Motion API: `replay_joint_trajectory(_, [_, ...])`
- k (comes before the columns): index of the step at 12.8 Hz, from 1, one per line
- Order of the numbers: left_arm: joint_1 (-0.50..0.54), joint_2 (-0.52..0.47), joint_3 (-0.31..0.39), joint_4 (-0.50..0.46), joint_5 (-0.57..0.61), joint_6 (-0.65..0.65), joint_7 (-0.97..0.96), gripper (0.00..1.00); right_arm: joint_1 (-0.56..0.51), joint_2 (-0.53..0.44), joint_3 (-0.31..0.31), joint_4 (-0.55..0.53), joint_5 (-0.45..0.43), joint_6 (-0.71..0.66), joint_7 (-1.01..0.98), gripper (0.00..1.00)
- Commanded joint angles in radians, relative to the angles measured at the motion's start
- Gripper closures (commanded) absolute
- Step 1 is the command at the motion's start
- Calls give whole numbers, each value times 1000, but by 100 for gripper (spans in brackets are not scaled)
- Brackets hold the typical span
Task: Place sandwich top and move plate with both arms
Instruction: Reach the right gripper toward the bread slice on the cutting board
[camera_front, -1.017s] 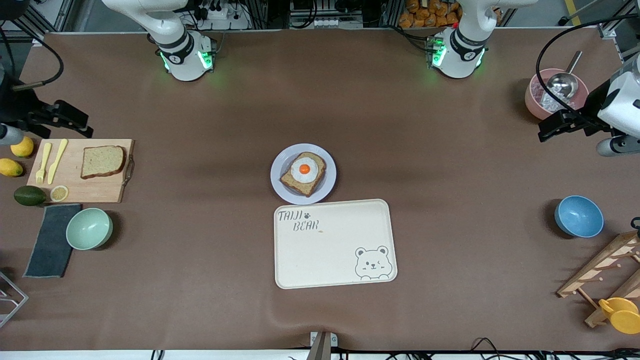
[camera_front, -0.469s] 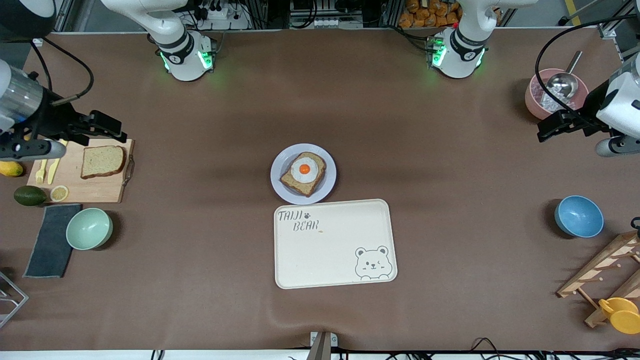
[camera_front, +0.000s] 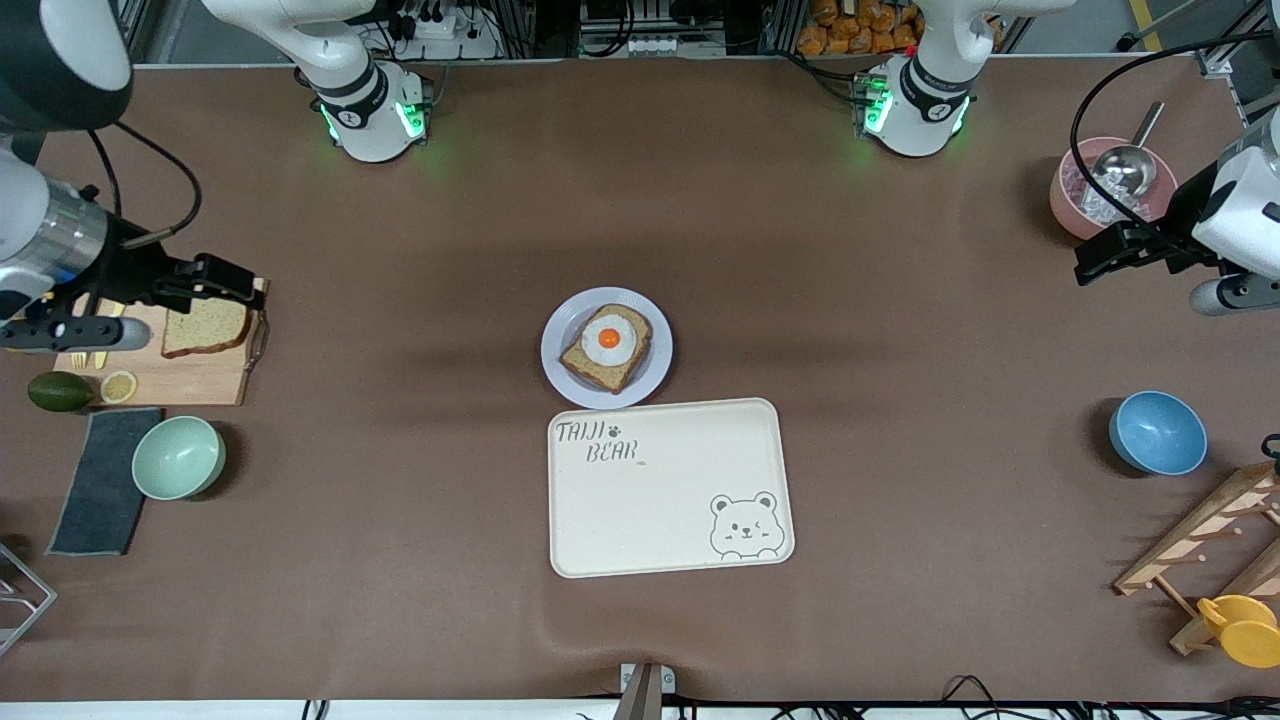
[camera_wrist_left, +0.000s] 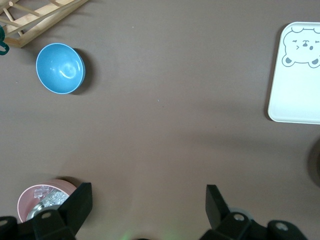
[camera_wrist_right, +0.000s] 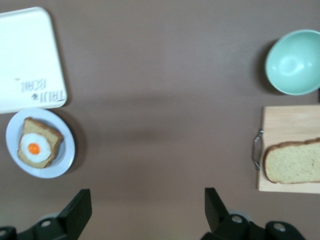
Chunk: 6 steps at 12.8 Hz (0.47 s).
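Moved: my right end effector (camera_front: 235, 282), spread and empty, is travelling in over the cutting board (camera_front: 200, 375) at the bench's right-arm end, where the sandwich top (camera_front: 205, 325) is lying. Left end effector (camera_front: 1100, 255), spread, is waiting over the pink bowl (camera_front: 1068, 205). Plate (camera_front: 560, 335): bench centre. Risk: descending off-centre, nudging the slice.
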Motion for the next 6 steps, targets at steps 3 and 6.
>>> replay_joint_trajectory(3, [8, 6, 0, 5, -8, -2, 15, 0, -179, 60, 6, -28, 2, 24, -161, 7])
replay_joint_trajectory(6, [8, 6, 0, 1, -8, -2, 15, 0, -281, 86, 4, -28, 1, 44, -232, 11])
